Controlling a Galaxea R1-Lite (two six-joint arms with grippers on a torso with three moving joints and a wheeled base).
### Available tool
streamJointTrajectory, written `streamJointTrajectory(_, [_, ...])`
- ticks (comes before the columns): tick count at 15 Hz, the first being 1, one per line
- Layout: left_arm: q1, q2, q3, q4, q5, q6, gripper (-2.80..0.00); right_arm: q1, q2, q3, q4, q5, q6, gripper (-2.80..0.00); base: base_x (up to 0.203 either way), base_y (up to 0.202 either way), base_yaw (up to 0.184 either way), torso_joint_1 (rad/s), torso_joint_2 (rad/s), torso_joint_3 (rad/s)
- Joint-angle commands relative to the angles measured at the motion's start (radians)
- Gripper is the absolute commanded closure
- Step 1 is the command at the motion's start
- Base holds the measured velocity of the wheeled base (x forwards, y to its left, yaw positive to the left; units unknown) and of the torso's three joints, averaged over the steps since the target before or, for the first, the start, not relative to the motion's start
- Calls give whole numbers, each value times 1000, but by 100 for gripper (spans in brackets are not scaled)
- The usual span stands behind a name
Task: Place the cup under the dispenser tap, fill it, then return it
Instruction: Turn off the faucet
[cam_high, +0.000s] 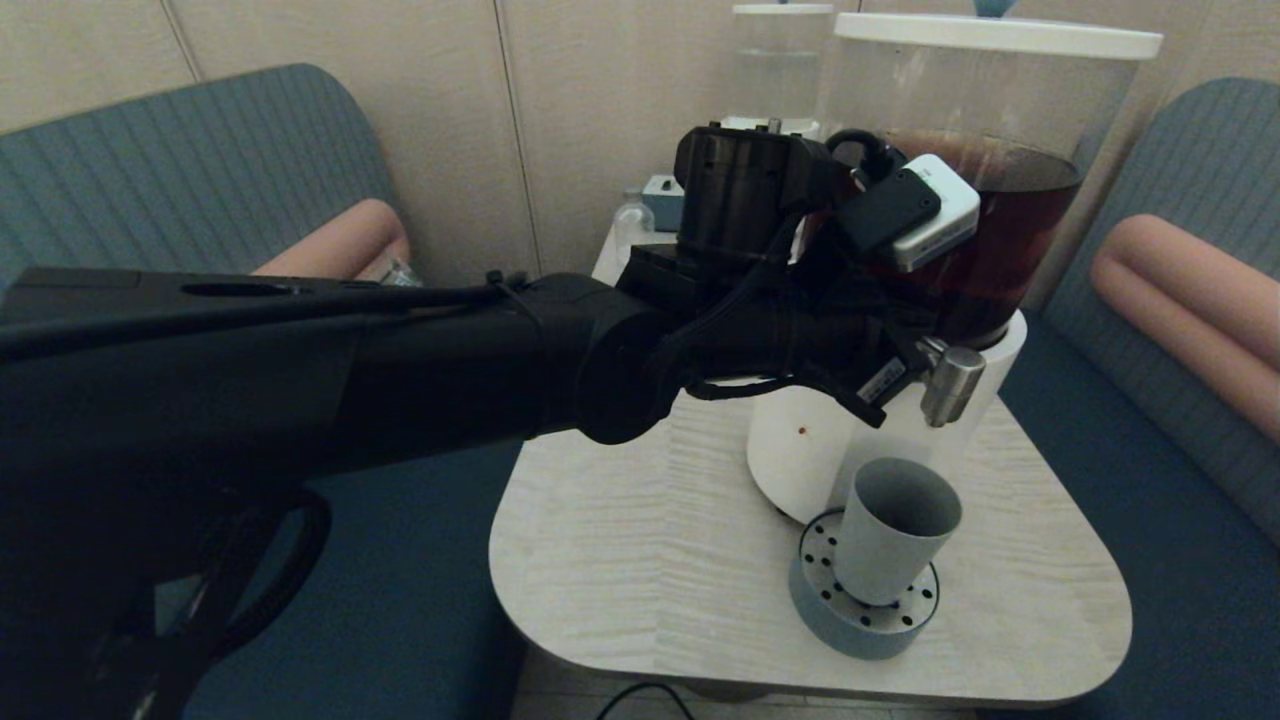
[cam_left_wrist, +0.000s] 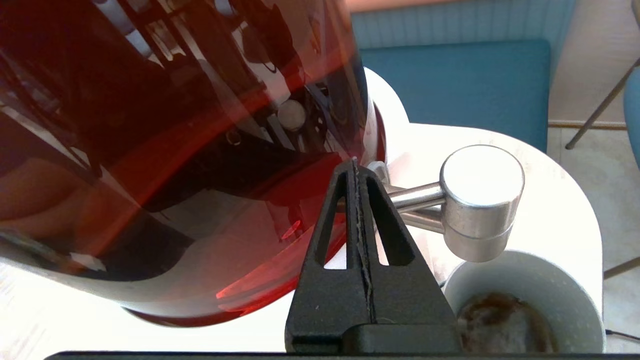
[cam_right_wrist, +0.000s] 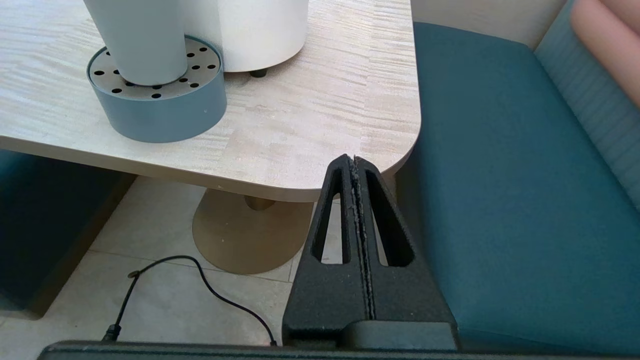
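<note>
The grey-blue cup (cam_high: 893, 540) stands upright on the round perforated drip tray (cam_high: 860, 630), directly below the dispenser tap (cam_high: 950, 383). In the left wrist view the cup (cam_left_wrist: 525, 280) holds some brown liquid at its bottom. No stream shows from the tap (cam_left_wrist: 480, 205). My left arm (cam_high: 500, 340) reaches across to the dispenser. My left gripper (cam_left_wrist: 355, 162) is shut and empty, its tips at the tap's thin stem, behind the metal knob. My right gripper (cam_right_wrist: 354, 159) is shut and empty, low beside the table's corner, out of the head view.
The clear tank (cam_high: 990, 200) of dark brown liquid sits on a white base (cam_high: 800, 450) on the pale table (cam_high: 620, 560). Behind stand a second dispenser (cam_high: 775, 60) and a small clear bottle (cam_high: 630, 225). Teal seats flank the table; a black cable (cam_right_wrist: 200, 275) lies on the floor.
</note>
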Motion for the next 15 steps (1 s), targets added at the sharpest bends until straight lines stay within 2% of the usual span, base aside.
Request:
streamJointTrajectory(1, [0, 11, 5, -7, 0, 4, 0, -1, -2, 0, -1, 0, -1, 0, 0, 0, 0, 0, 0, 0])
streamJointTrajectory(15, [8, -11, 65, -55, 1, 5, 0, -1, -2, 0, 0, 0, -1, 0, 0, 0, 0, 0, 0, 0])
